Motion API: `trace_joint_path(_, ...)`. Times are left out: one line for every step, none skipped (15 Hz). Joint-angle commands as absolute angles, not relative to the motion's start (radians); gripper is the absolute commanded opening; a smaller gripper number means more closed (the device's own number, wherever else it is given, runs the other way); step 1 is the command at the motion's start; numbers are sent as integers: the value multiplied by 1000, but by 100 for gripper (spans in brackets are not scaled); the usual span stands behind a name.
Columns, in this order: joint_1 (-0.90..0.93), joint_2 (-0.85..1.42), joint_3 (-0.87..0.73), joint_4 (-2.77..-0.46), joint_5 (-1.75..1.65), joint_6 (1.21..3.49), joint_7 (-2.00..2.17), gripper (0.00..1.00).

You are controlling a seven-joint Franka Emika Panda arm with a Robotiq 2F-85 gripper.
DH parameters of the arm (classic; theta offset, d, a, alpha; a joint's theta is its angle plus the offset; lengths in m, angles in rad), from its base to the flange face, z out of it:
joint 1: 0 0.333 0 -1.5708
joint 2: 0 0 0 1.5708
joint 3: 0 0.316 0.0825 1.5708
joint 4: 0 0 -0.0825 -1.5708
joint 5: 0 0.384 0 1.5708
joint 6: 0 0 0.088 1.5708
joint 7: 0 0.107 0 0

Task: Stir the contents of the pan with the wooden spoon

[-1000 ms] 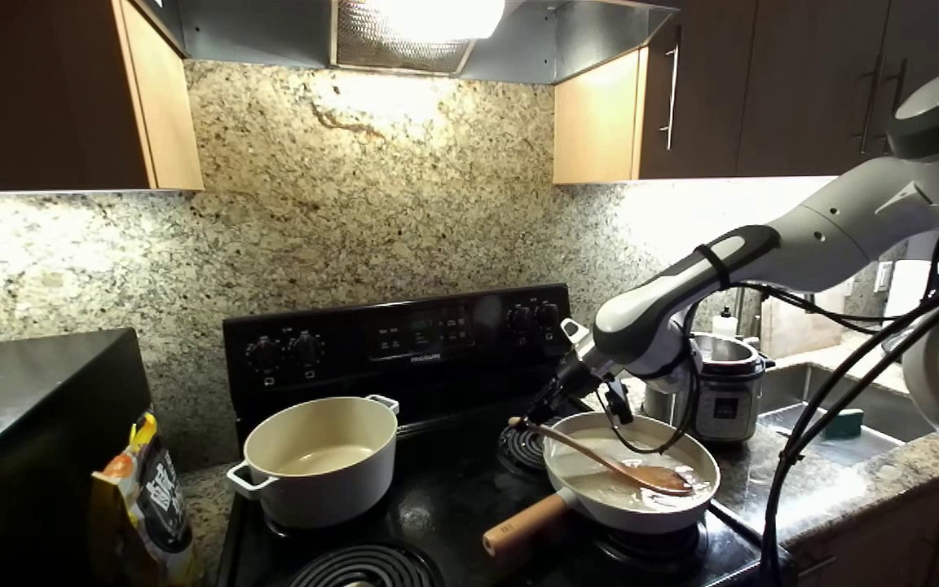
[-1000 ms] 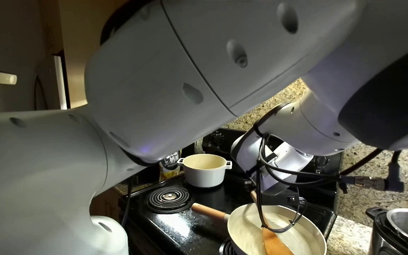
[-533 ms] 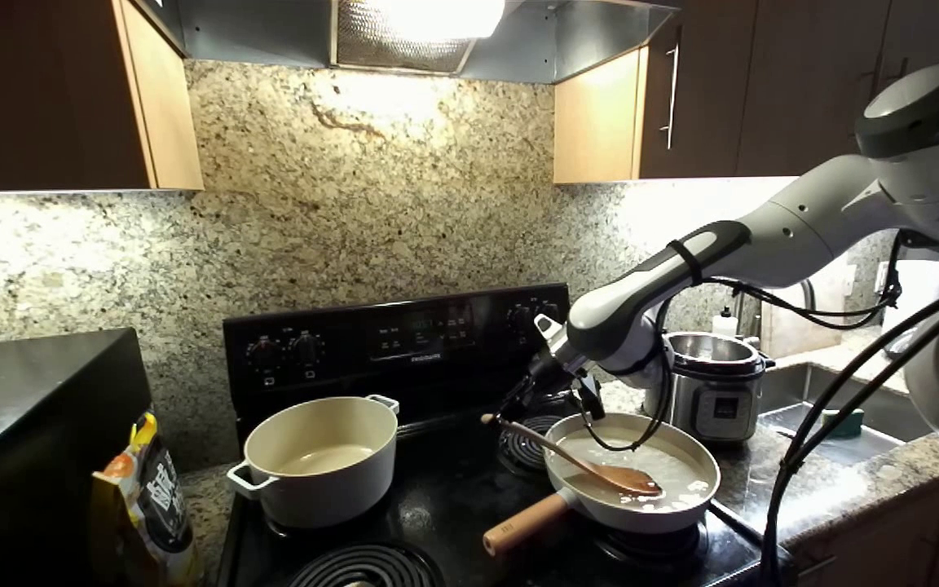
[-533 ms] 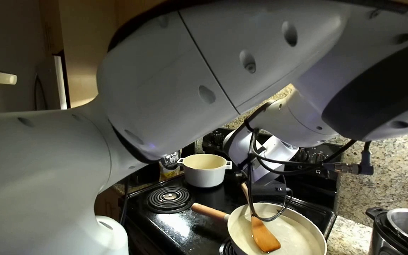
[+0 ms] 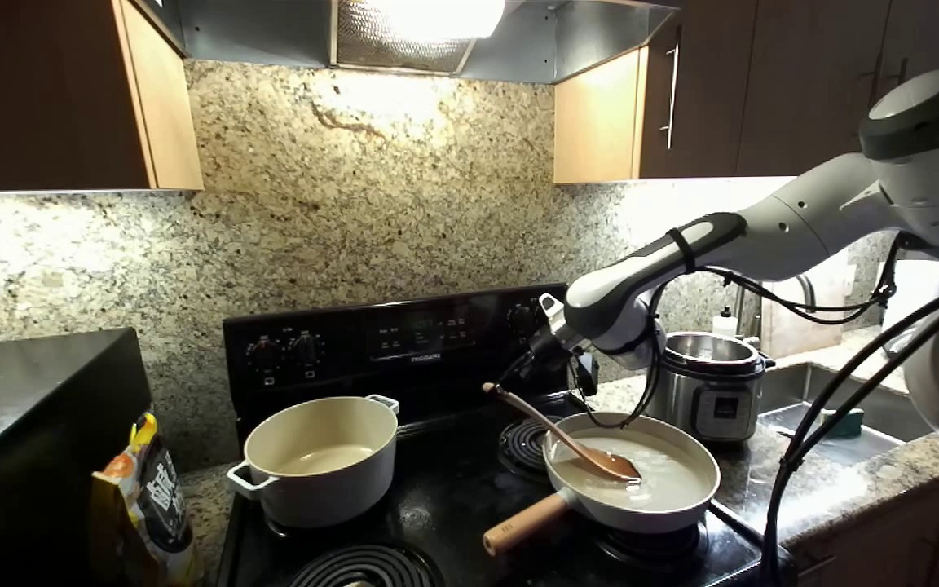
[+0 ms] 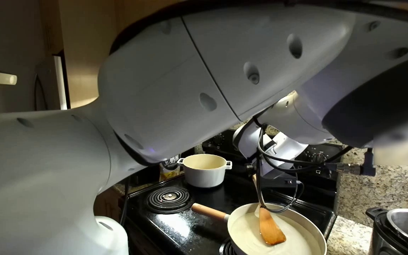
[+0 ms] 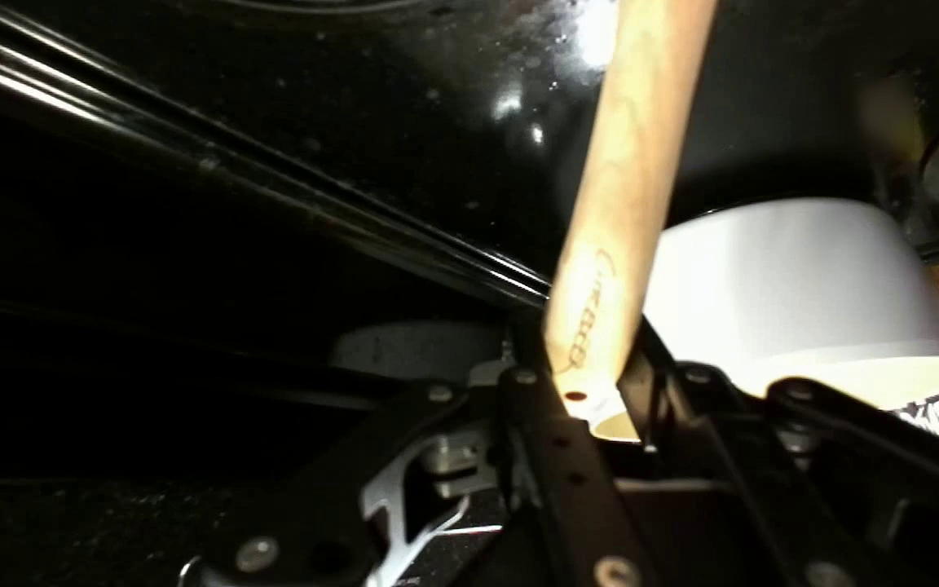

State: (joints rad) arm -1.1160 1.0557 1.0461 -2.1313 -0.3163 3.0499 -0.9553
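My gripper (image 7: 590, 359) is shut on the handle end of the wooden spoon (image 7: 632, 163) in the wrist view. In an exterior view the gripper (image 5: 509, 381) stands behind and left of the pan, above its rim. The spoon (image 5: 610, 465) slants down over the rim, its bowl low in the cream-white pan (image 5: 657, 519). Its tip seems to meet the pale, smooth contents (image 5: 673, 473); most of the bowl's upper face shows. From the opposite side, the bowl (image 6: 270, 228) lies over the contents (image 6: 296, 235), while arm and cables mostly cover the gripper.
The pan's thick wooden handle (image 5: 526, 526) juts out over the stovetop. A two-handled cream pot (image 5: 323, 481) stands left, beside a snack bag (image 5: 164, 505). A steel pot (image 5: 726, 403) is close behind the pan. A looped cable (image 6: 287, 210) hangs low over the pan. The stove's control panel (image 5: 404, 342) rises behind.
The gripper and spoon have moved left in an exterior view, then upward. The handle end is higher, the spoon steeper, and its bowl has slid toward the pan's left side. The grip stays the same.
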Motion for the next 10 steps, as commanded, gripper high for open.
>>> trace_joint_path(-1191, 1084, 1080, -2137, -310, 3047, -974, 10)
trace_joint_path(-1211, 1087, 1082, -2142, -312, 3047, -976, 10)
trace_joint_path(-1227, 1088, 1082, -2145, -313, 3050, -977, 10)
trace_joint_path(-1244, 1088, 1081, -2148, -315, 3049, -977, 10)
trace_joint_path(-1257, 1089, 1079, -2149, -316, 3047, -977, 10)
trace_joint_path(-1271, 1089, 1076, -2154, -317, 3043, -977, 10)
trace_joint_path(-1285, 1092, 1075, -2160, -318, 3036, -979, 10)
trace_joint_path(-1295, 1090, 1072, -2169, -320, 3029, -980, 10)
trace_joint_path(-1302, 1086, 1069, -2181, -321, 3023, -981, 10)
trace_joint_path(-1307, 1082, 1066, -2196, -322, 3019, -983, 10)
